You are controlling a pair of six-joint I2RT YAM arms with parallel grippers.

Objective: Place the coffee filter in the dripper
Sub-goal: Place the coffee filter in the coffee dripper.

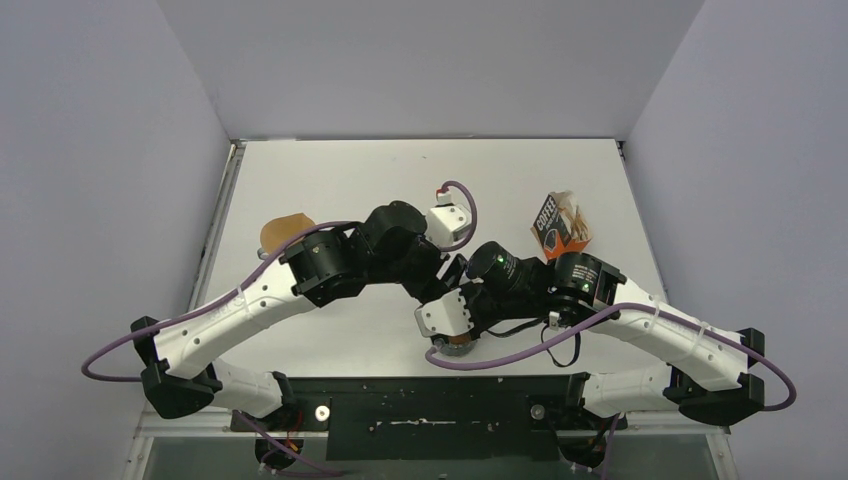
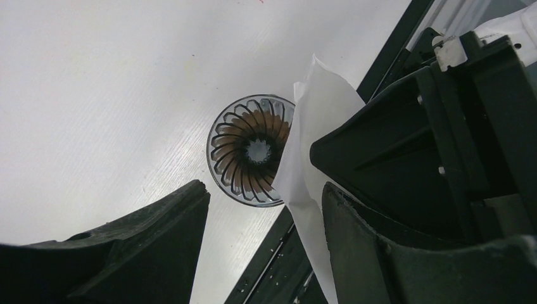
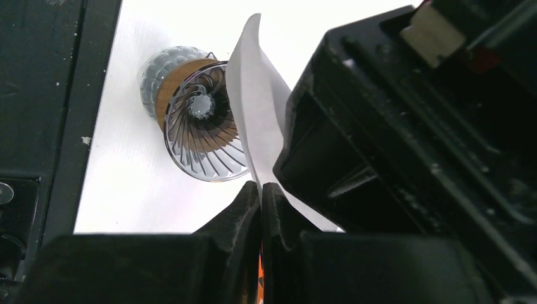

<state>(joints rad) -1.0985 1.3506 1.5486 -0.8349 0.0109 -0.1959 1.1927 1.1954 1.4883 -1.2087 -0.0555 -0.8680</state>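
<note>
Above the dripper (image 3: 201,120), right jaws pinch the down-pointing coffee filter (image 3: 253,95); left jaws open.

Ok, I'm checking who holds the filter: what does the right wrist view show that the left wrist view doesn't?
Right wrist only: the right end effector shut on the filter at its edge. Left wrist only: the left end effector open, the filter off to one side. Both: the white filter and the empty ribbed dripper beyond it.
</note>
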